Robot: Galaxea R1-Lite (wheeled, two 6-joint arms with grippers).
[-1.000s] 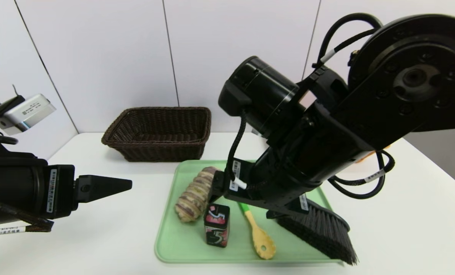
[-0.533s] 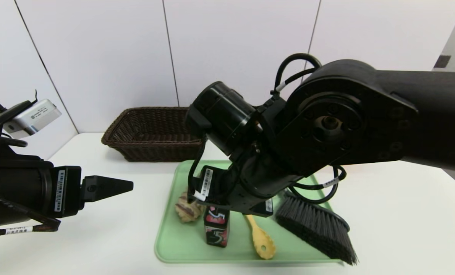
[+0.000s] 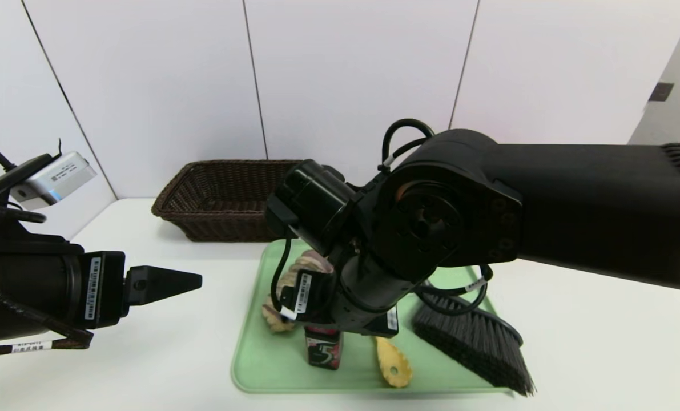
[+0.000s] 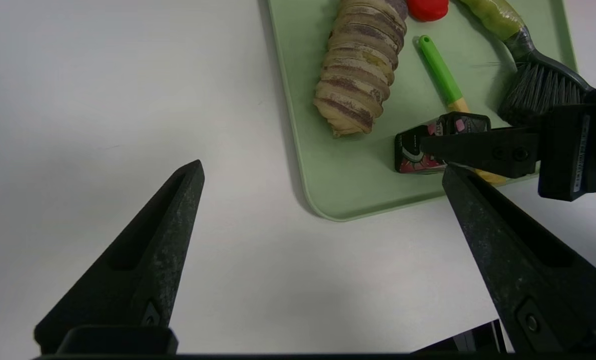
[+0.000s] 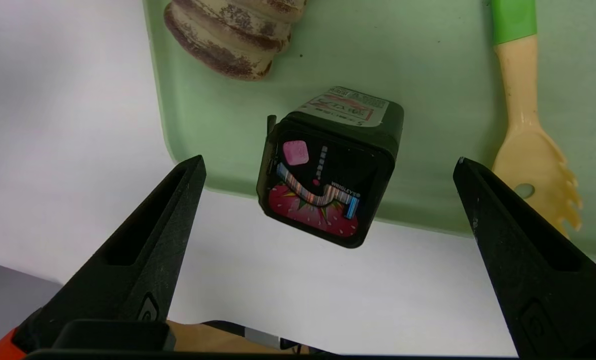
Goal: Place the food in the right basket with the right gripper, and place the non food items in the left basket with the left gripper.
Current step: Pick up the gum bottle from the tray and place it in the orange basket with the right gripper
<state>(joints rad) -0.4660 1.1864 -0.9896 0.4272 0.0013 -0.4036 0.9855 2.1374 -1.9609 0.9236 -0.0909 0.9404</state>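
Gum-sized black box (image 5: 328, 182) stands upright on the green tray (image 3: 254, 365), at its near edge; its top face shows a strawberry, a pink square and a striped "5", and another "5" is printed on its front. The right gripper (image 5: 328, 170) hangs directly over it, fingers (image 5: 147, 250) spread wide to either side and not touching it. Just behind the box lies the striped beige roll (image 4: 360, 75); beside it are the yellow slotted spoon (image 5: 533, 165) with its green handle and the black-bristled brush (image 3: 477, 342), and the red knob toy (image 4: 428, 7) sits at the tray's far end. White barcode stickers are stuck on both wrists, too small to read. The tray rests on a white table (image 3: 117, 371) in front of a pale panelled wall, with the dark brown basket (image 3: 231, 200) at the back. The left gripper (image 4: 323, 175) waits over bare table left of the tray, jaws apart. Compared with a second ago, the right arm has come down and across to the left, now covering part of the roll.
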